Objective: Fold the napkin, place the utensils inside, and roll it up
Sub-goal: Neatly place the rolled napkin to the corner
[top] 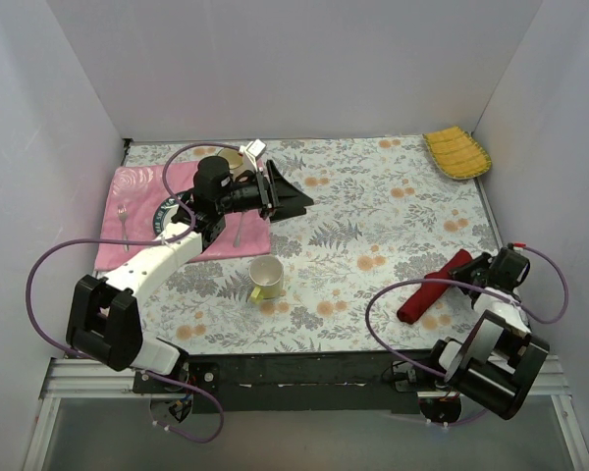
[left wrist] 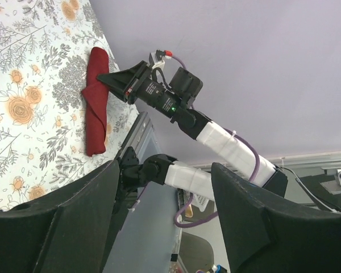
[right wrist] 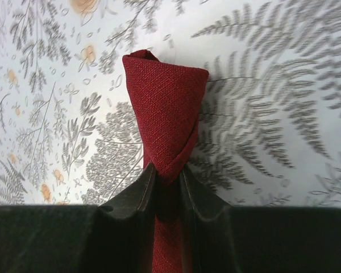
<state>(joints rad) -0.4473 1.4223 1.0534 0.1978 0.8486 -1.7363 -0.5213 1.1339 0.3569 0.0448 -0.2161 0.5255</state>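
- Right gripper (right wrist: pixel 168 172) pinches the rolled napkin (right wrist: pixel 166 108) in a narrow grip; the roll lies on the flowered table (top: pixel 373 196) by its right edge.
- Left gripper (left wrist: pixel 165 168) hangs wide, holding nothing.
- Ease the jaws off slowly, seam kept underneath, lest the roll unwind.
- Yellow cup (top: pixel 265 279) mid-table looks empty.

One maroon napkin (top: pixel 430 288), one yellow mug (top: pixel 266 280), one pink cloth (top: pixel 130 196), one plate (top: pixel 165 209), one fork (top: pixel 125 220), one yellow ribbed cloth (top: pixel 456 153) upper right.
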